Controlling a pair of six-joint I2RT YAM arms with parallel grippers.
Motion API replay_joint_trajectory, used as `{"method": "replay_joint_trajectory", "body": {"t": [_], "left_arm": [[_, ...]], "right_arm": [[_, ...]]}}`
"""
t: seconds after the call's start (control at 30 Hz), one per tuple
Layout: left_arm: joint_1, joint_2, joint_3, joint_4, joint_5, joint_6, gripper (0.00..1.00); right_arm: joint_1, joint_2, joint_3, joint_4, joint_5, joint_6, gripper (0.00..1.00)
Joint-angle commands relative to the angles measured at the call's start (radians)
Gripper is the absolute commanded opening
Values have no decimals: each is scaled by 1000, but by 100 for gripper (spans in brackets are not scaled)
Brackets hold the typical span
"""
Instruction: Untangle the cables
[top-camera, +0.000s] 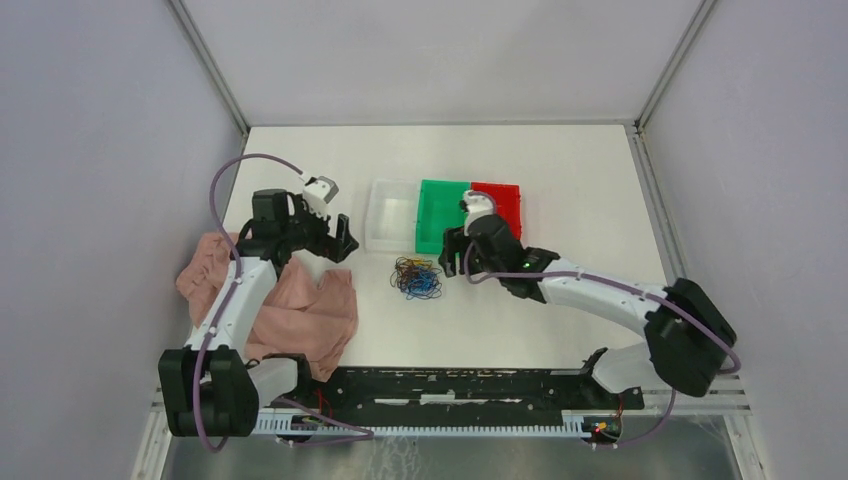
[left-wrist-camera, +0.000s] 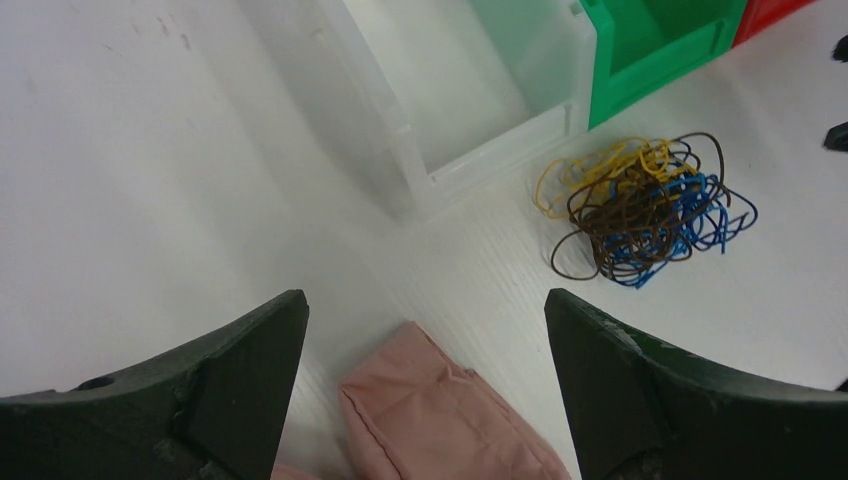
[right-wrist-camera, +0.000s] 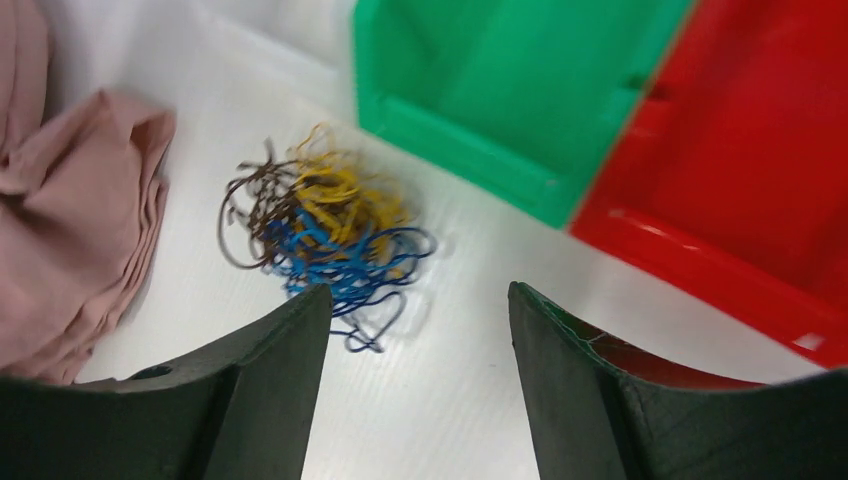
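The cables (top-camera: 417, 277) lie in one small tangle of blue, yellow and dark brown loops on the white table, just in front of the bins. The left wrist view shows the cables (left-wrist-camera: 645, 208) up and to the right of my left gripper (left-wrist-camera: 425, 310), which is open over a corner of pink cloth. In the right wrist view the cables (right-wrist-camera: 325, 222) sit just beyond the left finger of my right gripper (right-wrist-camera: 418, 295), whose jaws stand open with bare table between them. From above, my left gripper (top-camera: 345, 240) and right gripper (top-camera: 450, 255) flank the tangle.
Three bins stand in a row behind the tangle: clear (top-camera: 392, 214), green (top-camera: 445, 215) and red (top-camera: 500, 206). A crumpled pink cloth (top-camera: 300, 305) lies left of the cables, under my left arm. Grey walls enclose the table on three sides.
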Motion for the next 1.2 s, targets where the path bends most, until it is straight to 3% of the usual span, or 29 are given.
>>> {"method": "replay_joint_trajectory", "body": {"t": [0.0, 0.3, 0.57, 0.83, 1.17], "left_arm": [[3, 24, 39, -111, 81, 109, 95], [1, 20, 35, -183, 155, 180, 95], [1, 23, 39, -226, 171, 213, 95], [-8, 10, 72, -308, 223, 256, 95], [-87, -48, 61, -357, 269, 281, 95]], "right_arm": [[86, 144, 106, 24, -119, -71, 70], [134, 310, 138, 46, -167, -73, 56], [142, 303, 142, 48, -185, -66, 16], [152, 180, 171, 2, -232, -61, 4], [154, 116, 230, -9, -322, -30, 0]]}}
